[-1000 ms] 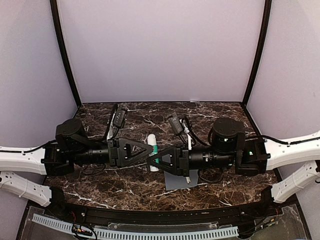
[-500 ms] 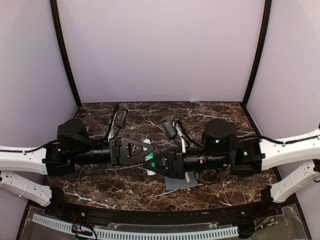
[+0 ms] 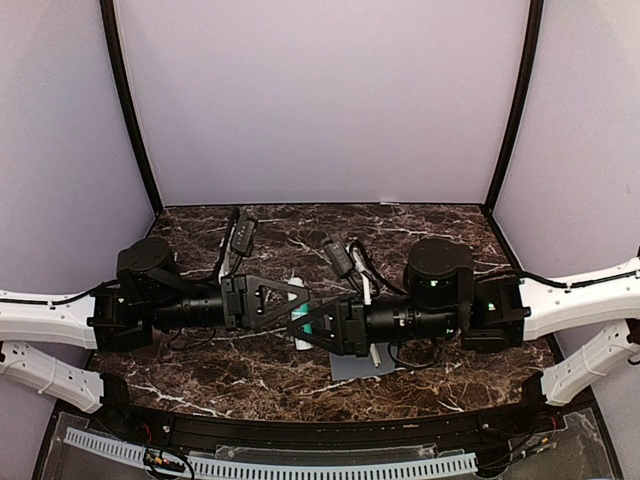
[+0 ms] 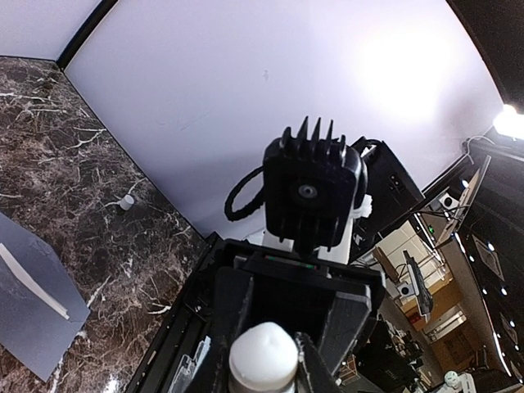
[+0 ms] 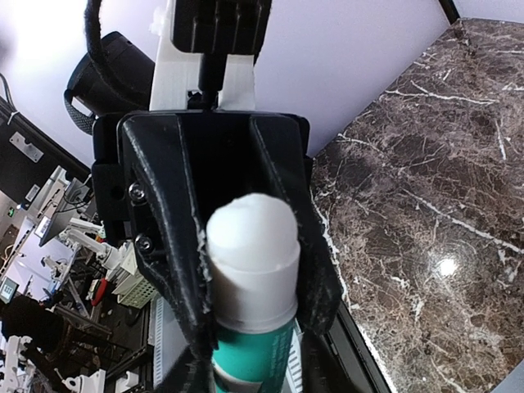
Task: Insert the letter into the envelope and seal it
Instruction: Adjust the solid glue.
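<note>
The right gripper (image 5: 250,368) is opening around the teal body of a glue stick (image 5: 250,246) above mid-table, and the left gripper (image 4: 264,360) is pinched on its white cap. The envelope (image 4: 29,327) lies flat at 5 o'clock beneath them, untouched. No letter shows, so it is probably inside. Uncapping, gluing and closing the flap remain.

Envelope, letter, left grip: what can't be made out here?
- envelope: top view, right gripper covers most; left wrist view, left edge cuts it off.
- letter: in no view; whether it's inside cannot be told.
- left gripper on the glue stick: left wrist view's bottom edge cuts off its fingers.
</note>
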Robot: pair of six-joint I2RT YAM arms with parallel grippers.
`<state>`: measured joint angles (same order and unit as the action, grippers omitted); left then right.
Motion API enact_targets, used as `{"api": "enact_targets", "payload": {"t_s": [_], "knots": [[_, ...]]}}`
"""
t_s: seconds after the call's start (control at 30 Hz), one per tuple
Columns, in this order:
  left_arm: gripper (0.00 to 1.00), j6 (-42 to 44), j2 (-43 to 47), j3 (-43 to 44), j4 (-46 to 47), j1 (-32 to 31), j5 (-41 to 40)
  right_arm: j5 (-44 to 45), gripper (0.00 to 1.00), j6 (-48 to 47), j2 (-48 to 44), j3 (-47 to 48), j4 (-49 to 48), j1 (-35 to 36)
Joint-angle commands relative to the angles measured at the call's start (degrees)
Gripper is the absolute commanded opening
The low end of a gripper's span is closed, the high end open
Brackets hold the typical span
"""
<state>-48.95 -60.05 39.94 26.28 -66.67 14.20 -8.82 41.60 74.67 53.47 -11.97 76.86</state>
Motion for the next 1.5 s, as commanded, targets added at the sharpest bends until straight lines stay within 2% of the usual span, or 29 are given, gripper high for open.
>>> {"api": "enact_targets", "payload": {"t_s": [0.0, 0.07, 0.13, 0.27, 0.6, 0.93, 1.47], "knots": [[0.01, -1.0, 0.0, 0.8, 4.5, 0.0, -1.2, 3.9, 0.5, 1.8, -1.7, -0.3, -5.7, 0.0], [0.0, -1.0, 0.4, 0.5, 6.9, 0.0, -3.7, 4.9, 0.63, 4.2, -2.2, -2.0, -9.7, 0.0], [0.0, -0.8, 0.8, -0.1, 9.5, 0.0, -6.5, 5.6, 0.7, 6.7, -2.5, -3.8, -14.1, 0.0], [0.0, -0.3, 1.2, -1.6, 13.8, 0.0, -11.8, 7.9, 0.74, 10.8, -2.2, -6.2, -20.5, 0.2], [0.0, -2.8, 2.3, -6.0, 22.3, 0.0, -19.9, 10.9, 0.74, 18.0, 2.0, -8.7, -36.2, 0.3], [0.0, -2.2, 2.0, -6.5, 24.8, 0.0, -20.9, 11.8, 0.68, 25.7, 8.6, -7.4, -45.7, 0.3], [0.0, -1.5, 2.8, -7.9, 25.1, 0.0, -21.4, 9.9, 0.5, 28.9, 14.0, -2.3, -50.2, -1.9]]}}
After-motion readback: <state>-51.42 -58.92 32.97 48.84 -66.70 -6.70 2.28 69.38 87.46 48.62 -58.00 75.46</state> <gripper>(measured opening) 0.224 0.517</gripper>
